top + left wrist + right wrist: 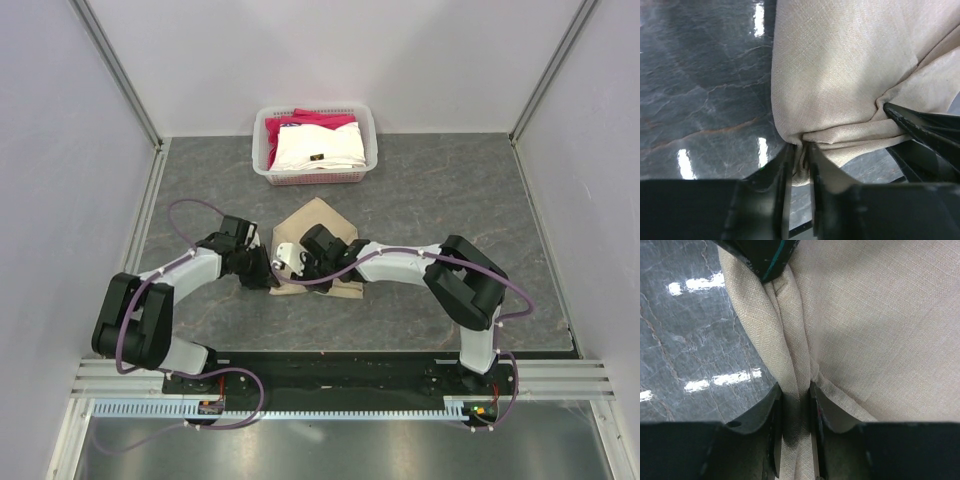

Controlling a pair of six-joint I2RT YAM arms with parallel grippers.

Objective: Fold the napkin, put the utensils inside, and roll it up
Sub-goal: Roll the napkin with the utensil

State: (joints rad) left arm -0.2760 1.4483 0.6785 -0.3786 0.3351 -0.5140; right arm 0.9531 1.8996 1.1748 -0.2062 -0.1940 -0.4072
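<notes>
Right now both arms reach inward over the grey tabletop (450,200), and they meet at the napkin (318,222). The napkin lies near the middle of the tabletop, between the arms' bases and the white basket (262,150) at the far side. It is not flat. Its far part shows as a pointed shape, and its near part is gathered up under the two wrists.

The left end effector (265,272) is at the left near edge of the napkin. In the left wrist view, a bunched fold of the tan cloth sits between its fingers (775,200), which stand very close on both sides, but it is opening and letting go of the napkin. Wrinkles run from this fold toward the right.

The right end effector (293,262) is just beside it, a little to the right. In the right wrist view, a long raised ridge of cloth passes straight between its fingers (760,415) and touches both of them, so it is grasping the napkin. The two end effectors are very near each other, and each one appears at the edge of the other's wrist view.

Inside the basket lie a white cloth (318,148) and, behind it, a pink-red cloth (325,118), both folded. They are well apart from the napkin.
</notes>
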